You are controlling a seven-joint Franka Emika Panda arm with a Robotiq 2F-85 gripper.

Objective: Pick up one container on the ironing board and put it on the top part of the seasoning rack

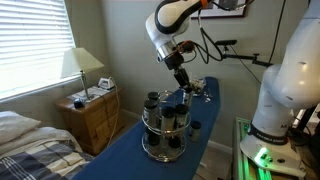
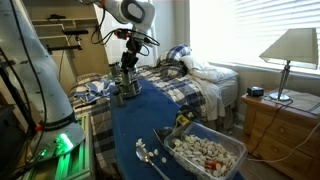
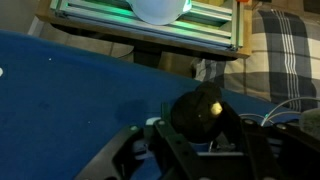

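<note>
While gripper [image 1: 181,82] holds jar [image 3: 205,112] over seasoning rack [image 1: 165,128], basket [image 2: 238,155] lies well apart.

The ironing board [image 1: 120,152] is showing plain dark blue across the lower middle. The seasoning rack [image 1: 165,125] is shining silver, and its jars are wearing dark lids. Up top, the robot arm [image 1: 165,25] is looking white. At the left, a lamp [image 1: 82,62] is showing a cream shade, and the nightstand [image 1: 95,115] is looking wooden brown. The bedding [image 2: 195,85] is showing blue-and-white checks, and at lower right a light [image 2: 60,140] is glowing green.
</note>
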